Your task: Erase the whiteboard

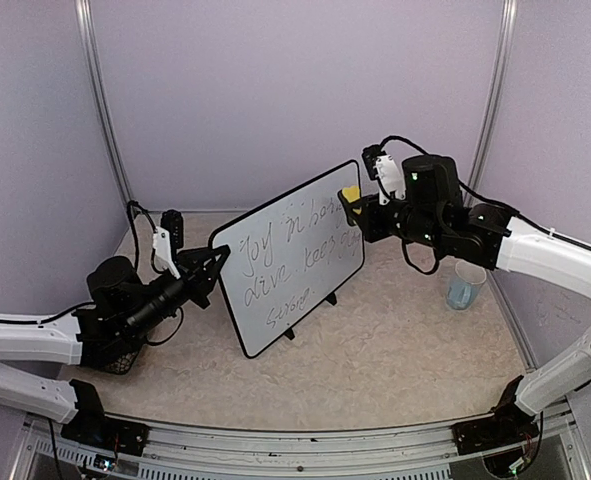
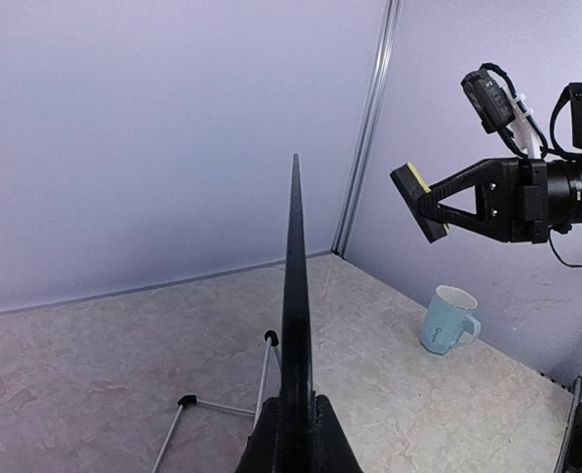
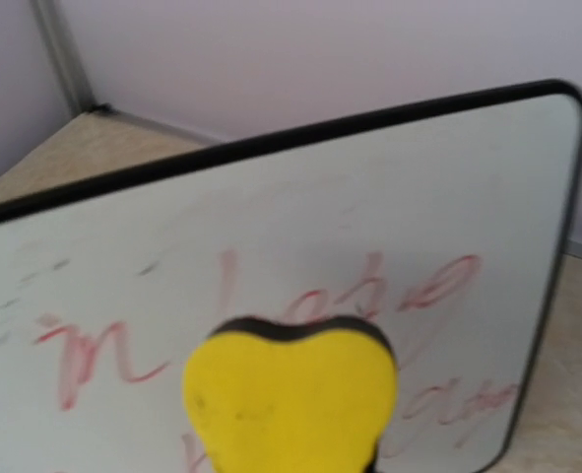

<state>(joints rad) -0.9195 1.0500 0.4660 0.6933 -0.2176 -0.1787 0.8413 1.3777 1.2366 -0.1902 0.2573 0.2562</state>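
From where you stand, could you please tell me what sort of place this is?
Probably a robot test booth, not a home or office: plain lilac walls on metal posts enclose a beige table, and the props look staged: a whiteboard and a pale blue mug.

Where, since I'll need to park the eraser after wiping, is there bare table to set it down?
Widest bare table lies in front of the whiteboard, toward the near edge. Behind the board is bare too, apart from its stand legs. Crowded: around the blue mug at right and the left arm at left.
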